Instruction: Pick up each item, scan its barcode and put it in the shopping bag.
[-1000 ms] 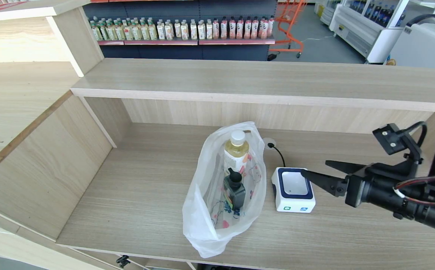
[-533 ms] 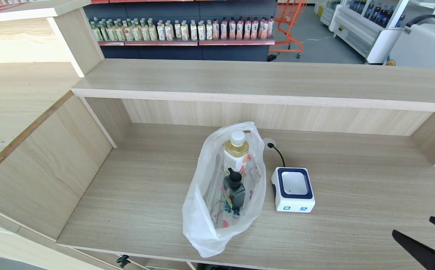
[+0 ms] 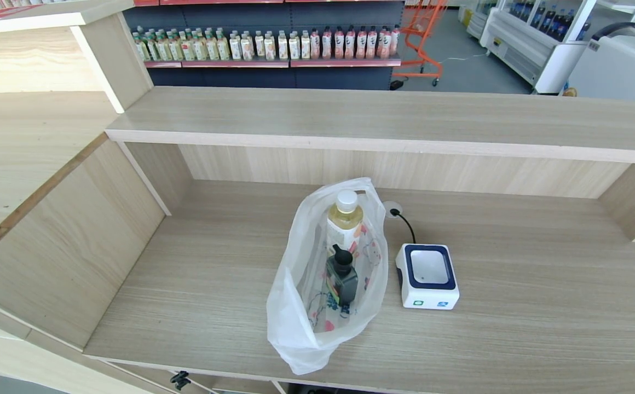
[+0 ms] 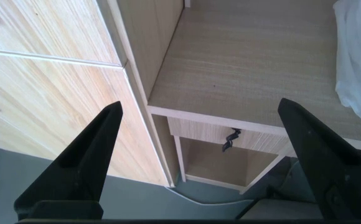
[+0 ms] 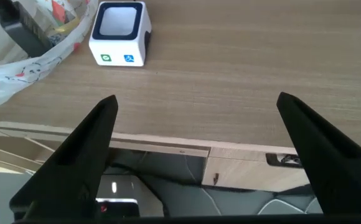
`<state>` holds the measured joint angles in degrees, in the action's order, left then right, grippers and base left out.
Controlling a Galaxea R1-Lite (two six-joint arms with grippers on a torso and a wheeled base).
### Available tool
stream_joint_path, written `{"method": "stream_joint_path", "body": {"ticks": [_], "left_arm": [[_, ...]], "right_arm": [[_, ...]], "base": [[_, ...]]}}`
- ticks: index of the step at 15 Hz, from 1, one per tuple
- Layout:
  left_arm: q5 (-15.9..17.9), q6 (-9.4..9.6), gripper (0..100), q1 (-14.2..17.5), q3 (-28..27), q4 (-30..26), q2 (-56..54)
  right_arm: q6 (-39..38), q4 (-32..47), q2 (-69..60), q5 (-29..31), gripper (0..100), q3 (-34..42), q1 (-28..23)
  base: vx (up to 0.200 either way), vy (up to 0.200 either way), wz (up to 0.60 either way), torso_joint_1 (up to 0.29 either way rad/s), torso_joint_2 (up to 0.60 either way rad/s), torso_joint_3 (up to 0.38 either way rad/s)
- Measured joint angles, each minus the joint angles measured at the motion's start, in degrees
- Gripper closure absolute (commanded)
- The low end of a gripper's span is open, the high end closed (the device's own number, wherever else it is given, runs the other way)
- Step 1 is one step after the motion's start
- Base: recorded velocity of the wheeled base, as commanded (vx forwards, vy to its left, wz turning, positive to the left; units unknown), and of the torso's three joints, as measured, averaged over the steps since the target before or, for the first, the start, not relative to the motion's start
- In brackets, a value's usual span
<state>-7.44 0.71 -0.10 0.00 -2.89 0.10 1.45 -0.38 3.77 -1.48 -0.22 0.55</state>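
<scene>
A wooden checkout table point(image 3: 514, 306) with a raised ledge along its far side carries a white, see-through shopping bag point(image 3: 317, 284) near its middle, its mouth open towards the front. Two items lie inside the bag: a bottle of pale yellow drink with a white cap point(image 3: 345, 219) at the far end, and a dark bottle with a black cap point(image 3: 342, 276) just in front of it, the two touching. Just beside the bag, on the robot's right, sits a white and dark blue barcode scanner point(image 3: 427, 276), its glass window facing up, with a black cable point(image 3: 405, 224) running from behind it to a hole in the table. The left pincer point(image 4: 199, 103) has its two black fingers spread wide and grips nothing; it hangs off the table's front left corner, with the bag well apart from it at the edge of its wrist view. The right pincer point(image 5: 197, 98) is likewise spread wide and holds nothing; it hangs at the table's front edge, with the scanner and the bag beyond it on the tabletop, both apart from its fingers. Behind the table, a store shelf of drink bottles point(image 3: 268, 44) lines the far aisle.
</scene>
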Motion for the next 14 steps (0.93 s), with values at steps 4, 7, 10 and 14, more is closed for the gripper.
{"method": "stream_joint_path", "body": {"ticks": [4,7,10,14], "left_arm": [[0.00,0.00,0,0.00,0.00,0.00,0.00],[-0.02,-0.02,0,0.00,0.00,0.00,0.00],[-0.02,0.00,0,0.00,0.00,0.00,0.00],[0.00,-0.02,0,0.00,0.00,0.00,0.00]], "right_arm": [[-0.37,-0.02,-3.41,0.00,100,0.20,-0.39],[-0.17,0.02,-3.88,0.00,100,0.22,-0.41],[-0.11,0.05,-4.01,0.02,100,0.22,-0.41],[-0.11,0.05,-4.01,0.02,100,0.22,-0.39]], "base": [[0.000,0.000,0.00,0.000,0.00,0.000],[0.000,0.000,0.00,0.000,0.00,0.000],[0.000,0.000,0.00,0.000,0.00,0.000],[0.000,0.000,0.00,0.000,0.00,0.000]]}}
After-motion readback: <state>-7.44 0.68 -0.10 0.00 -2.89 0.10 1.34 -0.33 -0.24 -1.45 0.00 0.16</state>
